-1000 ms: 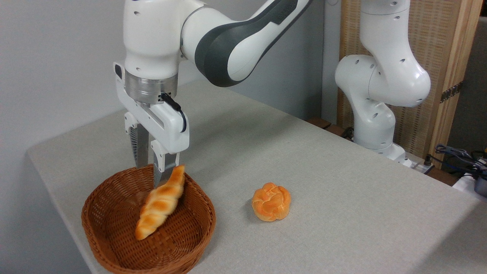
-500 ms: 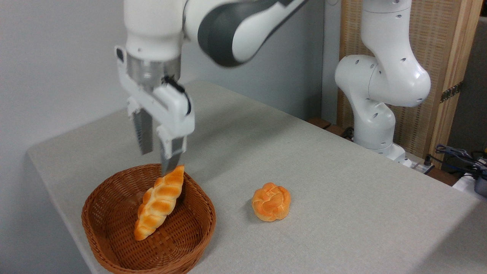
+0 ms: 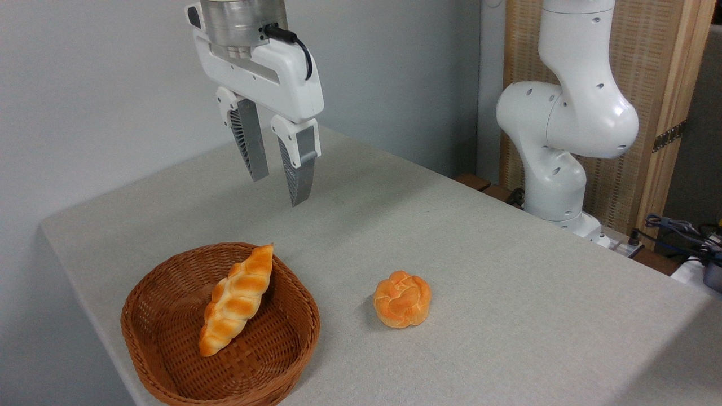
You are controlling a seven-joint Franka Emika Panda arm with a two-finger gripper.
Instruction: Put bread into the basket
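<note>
Camera check, operator A: Describe the bread point(image 3: 235, 301).

Operator B: Long, tapered, braided loaf; golden-orange crust with paler seams. It lies diagonally inside the basket point(image 3: 169, 366), upper tip leaning on the far rim, lower tip down on the woven bottom.

A: Basket contents?

B: Shallow oval of reddish-brown wicker with a checker-woven bottom. It holds the loaf only. Its near edge is in view, right at the bottom of the frame.

A: Other items on the table point(image 3: 479, 254)?

B: One small round knotted orange bun point(image 3: 402, 299), to the right of the basket, apart from it.

A: Tool point(image 3: 277, 189) status?

B: Fingers fully open, nothing between them. It hangs well above the table, pointing down, behind and above the basket's far rim. The arm's white base column point(image 3: 564, 124) stands at the table's right rear edge.
</note>
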